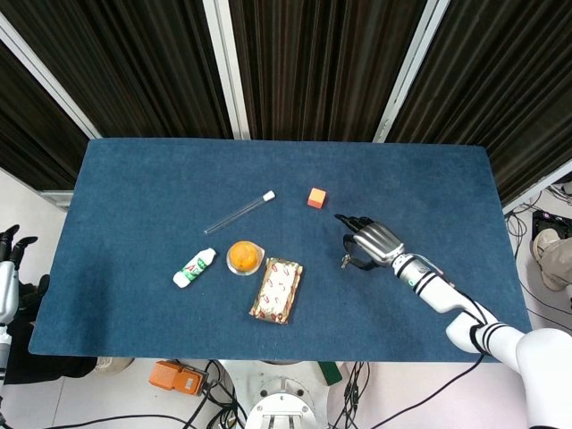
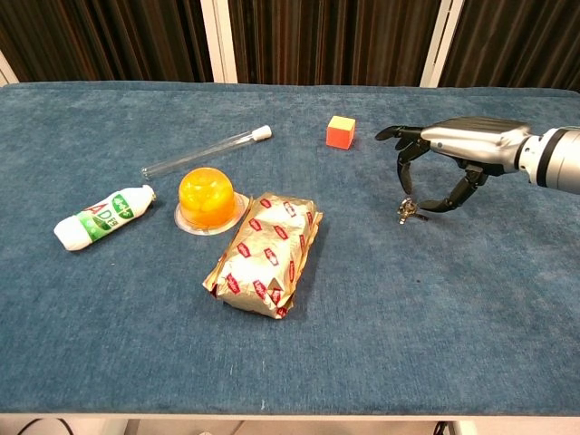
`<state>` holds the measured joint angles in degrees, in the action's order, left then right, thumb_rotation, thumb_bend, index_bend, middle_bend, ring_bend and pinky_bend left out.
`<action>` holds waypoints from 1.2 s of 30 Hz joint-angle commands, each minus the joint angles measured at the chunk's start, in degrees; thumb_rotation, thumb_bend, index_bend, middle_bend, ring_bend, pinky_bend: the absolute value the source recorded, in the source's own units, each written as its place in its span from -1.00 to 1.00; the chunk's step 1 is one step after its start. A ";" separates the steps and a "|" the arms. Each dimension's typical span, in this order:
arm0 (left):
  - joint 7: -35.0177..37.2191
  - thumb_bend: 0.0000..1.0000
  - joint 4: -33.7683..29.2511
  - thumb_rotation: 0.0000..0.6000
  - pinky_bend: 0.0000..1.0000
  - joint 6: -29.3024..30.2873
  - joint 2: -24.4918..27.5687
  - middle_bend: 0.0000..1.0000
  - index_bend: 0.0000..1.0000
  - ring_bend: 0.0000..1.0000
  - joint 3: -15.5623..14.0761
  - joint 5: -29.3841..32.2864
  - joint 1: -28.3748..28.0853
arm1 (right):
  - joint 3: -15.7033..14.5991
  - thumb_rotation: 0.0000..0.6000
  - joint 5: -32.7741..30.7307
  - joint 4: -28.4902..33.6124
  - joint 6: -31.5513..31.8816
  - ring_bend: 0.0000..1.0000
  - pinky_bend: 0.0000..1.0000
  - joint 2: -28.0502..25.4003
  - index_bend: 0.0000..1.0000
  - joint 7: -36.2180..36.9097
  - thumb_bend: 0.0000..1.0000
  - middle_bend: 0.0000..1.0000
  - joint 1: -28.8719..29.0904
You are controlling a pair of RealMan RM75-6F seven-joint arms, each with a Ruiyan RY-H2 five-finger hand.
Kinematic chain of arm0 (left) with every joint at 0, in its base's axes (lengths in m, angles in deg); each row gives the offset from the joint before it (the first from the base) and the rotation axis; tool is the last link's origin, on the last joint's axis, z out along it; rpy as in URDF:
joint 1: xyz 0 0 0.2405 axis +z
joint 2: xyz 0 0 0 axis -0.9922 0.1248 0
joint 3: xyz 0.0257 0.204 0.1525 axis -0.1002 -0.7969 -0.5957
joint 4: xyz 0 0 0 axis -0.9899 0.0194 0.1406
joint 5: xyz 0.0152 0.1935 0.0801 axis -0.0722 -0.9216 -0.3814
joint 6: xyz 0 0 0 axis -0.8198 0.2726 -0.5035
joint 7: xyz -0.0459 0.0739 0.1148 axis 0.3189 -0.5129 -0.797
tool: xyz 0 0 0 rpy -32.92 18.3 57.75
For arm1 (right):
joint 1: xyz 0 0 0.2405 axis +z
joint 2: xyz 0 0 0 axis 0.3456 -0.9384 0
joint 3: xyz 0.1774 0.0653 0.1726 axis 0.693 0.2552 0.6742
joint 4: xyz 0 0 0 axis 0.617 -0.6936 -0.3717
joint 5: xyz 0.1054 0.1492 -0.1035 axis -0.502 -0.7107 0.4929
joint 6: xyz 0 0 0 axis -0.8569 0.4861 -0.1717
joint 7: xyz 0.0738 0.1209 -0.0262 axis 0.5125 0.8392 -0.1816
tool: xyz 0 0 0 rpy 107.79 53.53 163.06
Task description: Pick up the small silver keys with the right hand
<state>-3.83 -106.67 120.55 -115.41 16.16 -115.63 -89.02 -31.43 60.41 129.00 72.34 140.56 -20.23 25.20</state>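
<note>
Right of frame centre, the right hand (image 2: 444,163) arches open-fingered over the small silver keys (image 2: 410,212), holding nothing, poised to pinch.

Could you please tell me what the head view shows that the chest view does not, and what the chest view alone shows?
Only the head view shows the robot's left hand off the table's left edge, and the orange device on the floor. Only the chest view shows the right hand's fingers arched down around the small silver keys from the side. Both show the right hand, keys, small orange cube and gold foil snack packet.
</note>
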 commanded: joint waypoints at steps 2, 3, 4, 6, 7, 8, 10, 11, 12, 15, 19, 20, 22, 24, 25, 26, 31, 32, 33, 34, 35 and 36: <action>0.07 -0.30 0.05 1.00 -0.70 -0.11 -0.01 -0.93 -0.56 -0.86 0.02 0.07 -0.03 | -0.29 1.00 -0.21 -0.36 -0.42 -0.64 -0.50 0.42 0.13 -0.07 -0.01 -0.91 0.64; 0.08 -0.30 0.05 1.00 -0.70 -0.14 0.00 -0.93 -0.56 -0.86 0.02 0.09 -0.04 | -0.33 1.00 -0.28 -0.41 -0.43 -0.64 -0.50 0.49 0.14 -0.05 -0.01 -0.91 0.74; 0.09 -0.30 0.05 1.00 -0.70 -0.15 0.00 -0.93 -0.56 -0.86 0.02 0.12 -0.04 | -0.39 1.00 -0.35 -0.44 -0.44 -0.64 -0.50 0.55 0.14 -0.02 -0.01 -0.91 0.82; 0.13 -0.30 0.08 1.00 -0.70 -0.19 0.01 -0.93 -0.56 -0.86 0.04 0.14 -0.06 | -0.53 1.00 -0.53 -0.57 -0.59 -0.64 -0.50 0.70 0.15 0.10 -0.01 -0.91 1.02; 0.15 -0.30 0.07 1.00 -0.70 -0.21 0.01 -0.93 -0.56 -0.86 0.04 0.14 -0.07 | -0.62 1.00 -0.57 -0.66 -0.72 -0.64 -0.50 0.76 0.15 0.12 -0.01 -0.91 1.13; 0.16 -0.30 0.07 1.00 -0.70 -0.22 0.02 -0.93 -0.56 -0.86 0.03 0.13 -0.07 | -0.70 1.00 -0.61 -0.76 -0.81 -0.64 -0.50 0.82 0.16 0.11 -0.01 -0.91 1.23; 0.21 -0.30 0.06 1.00 -0.70 -0.22 0.03 -0.93 -0.56 -0.86 0.03 0.15 -0.06 | -0.82 1.00 -0.75 -0.91 -0.90 -0.64 -0.50 0.94 0.17 0.12 -0.01 -0.91 1.42; 0.24 -0.30 0.04 1.00 -0.70 -0.24 0.02 -0.93 -0.56 -0.86 0.04 0.20 -0.05 | -0.91 1.00 -0.79 -0.93 -0.96 -0.64 -0.50 0.98 0.17 0.19 -0.01 -0.91 1.54; 0.26 -0.30 0.04 1.00 -0.70 -0.26 0.03 -0.93 -0.56 -0.86 0.04 0.20 -0.05 | -0.98 1.00 -0.81 -0.95 -1.00 -0.64 -0.50 1.00 0.18 0.23 0.00 -0.91 1.64; 0.31 -0.30 -0.03 1.00 -0.70 -0.32 0.04 -0.93 -0.56 -0.86 0.05 0.32 -0.03 | -1.21 1.00 -0.81 -0.98 -1.12 -0.64 -0.50 1.11 0.22 0.33 0.03 -0.90 2.00; 0.24 -0.30 -0.05 1.00 -0.70 -0.24 0.05 -0.93 -0.56 -0.86 0.03 0.30 0.00 | -1.41 1.00 -0.84 -1.02 -1.30 -0.63 -0.49 1.26 0.25 0.39 0.04 -0.89 2.50; 0.31 -0.30 -0.09 1.00 -0.70 -0.26 0.05 -0.93 -0.56 -0.86 0.04 0.36 0.02 | -1.43 1.00 -0.86 -1.07 -1.33 -0.63 -0.49 1.30 0.25 0.36 0.04 -0.89 2.61; 0.38 -0.30 -0.15 1.00 -0.70 -0.33 0.09 -0.93 -0.56 -0.86 0.04 0.46 0.03 | -1.51 1.00 -0.92 -1.15 -1.47 -0.63 -0.49 1.39 0.26 0.28 0.05 -0.89 2.84; 0.37 -0.30 -0.17 1.00 -0.70 -0.30 0.10 -0.93 -0.56 -0.86 0.05 0.46 0.04 | -1.57 1.00 -1.00 -1.24 -1.54 -0.63 -0.49 1.46 0.28 0.09 0.06 -0.89 3.02; 0.39 -0.30 -0.19 1.00 -0.70 -0.30 0.10 -0.93 -0.56 -0.86 0.03 0.43 0.05 | -1.58 1.00 -1.06 -1.27 -1.56 -0.62 -0.49 1.49 0.28 0.01 0.06 -0.89 3.08; 0.37 -0.30 -0.20 1.00 -0.70 -0.31 0.13 -0.93 -0.56 -0.86 0.00 0.41 0.05 | -1.56 1.00 -1.16 -1.30 -1.56 -0.62 -0.48 1.52 0.29 -0.07 0.07 -0.89 3.12; 0.37 -0.30 -0.22 1.00 -0.70 -0.30 0.13 -0.93 -0.56 -0.86 0.01 0.47 0.09 | -1.74 1.00 -1.37 -1.41 -1.80 -0.61 -0.47 1.65 0.30 -0.82 0.09 -0.88 3.40; 0.40 -0.30 -0.25 1.00 -0.70 -0.35 0.17 -0.93 -0.56 -0.86 -0.02 0.49 0.10 | -1.74 1.00 -1.46 -1.40 -1.84 -0.61 -0.47 1.68 0.30 -0.92 0.09 -0.88 3.42; 0.45 -0.30 -0.31 1.00 -0.70 -0.43 0.21 -0.93 -0.56 -0.86 -0.03 0.54 0.09 | -1.75 1.00 -1.55 -1.34 -1.88 -0.61 -0.47 1.69 0.30 -0.91 0.09 -0.88 3.46; 0.52 -0.30 -0.39 1.00 -0.70 -0.50 0.25 -0.93 -0.56 -0.86 -0.01 0.64 0.10 | -1.78 1.00 -1.61 -1.28 -1.94 -0.61 -0.47 1.69 0.30 -0.89 0.09 -0.88 3.49; 0.58 -0.30 -0.47 1.00 -0.70 -0.55 0.28 -0.93 -0.56 -0.86 0.02 0.74 0.11 | -1.83 1.00 -1.65 -1.25 -2.02 -0.61 -0.47 1.66 0.30 -0.91 0.09 -0.88 3.54; 0.58 -0.30 -0.51 1.00 -0.70 -0.61 0.33 -0.93 -0.56 -0.86 0.03 0.81 0.09 | -1.88 1.00 -1.68 -1.23 -2.09 -0.61 -0.47 1.64 0.30 -1.03 0.09 -0.88 3.58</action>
<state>-3.26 -107.17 119.95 -115.10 16.19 -114.83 -88.93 -33.30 58.74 127.77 70.27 142.21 -21.24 28.76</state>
